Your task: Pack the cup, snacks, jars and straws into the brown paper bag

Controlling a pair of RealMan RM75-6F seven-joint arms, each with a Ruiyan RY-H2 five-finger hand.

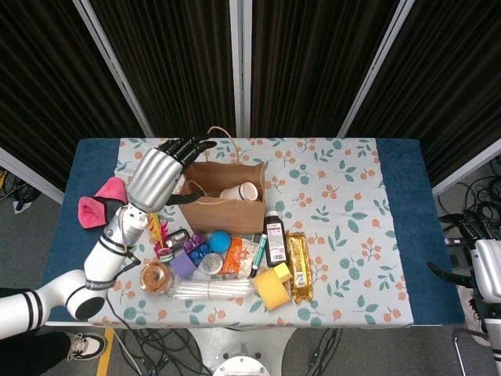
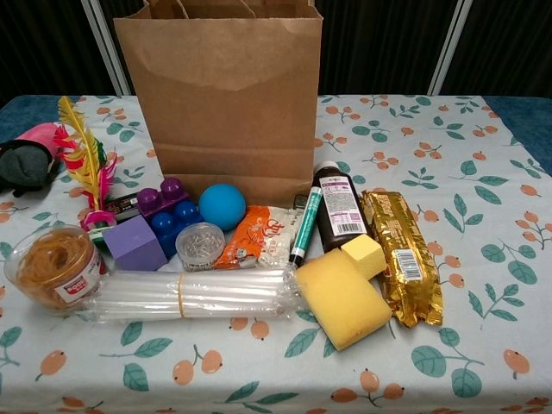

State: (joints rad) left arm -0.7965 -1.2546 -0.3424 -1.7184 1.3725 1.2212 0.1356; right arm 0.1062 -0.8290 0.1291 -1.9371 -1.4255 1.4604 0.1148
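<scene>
Head view: left robot hand (image 1: 162, 174), fingers spread and empty, hovered beside the brown paper bag (image 1: 223, 205); cup (image 1: 239, 191) lay inside; right robot hand (image 1: 479, 262) open and empty.

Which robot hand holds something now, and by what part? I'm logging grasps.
Neither. The left robot hand is open above the bag's left rim; the cup lies inside. The right holds nothing.
</scene>
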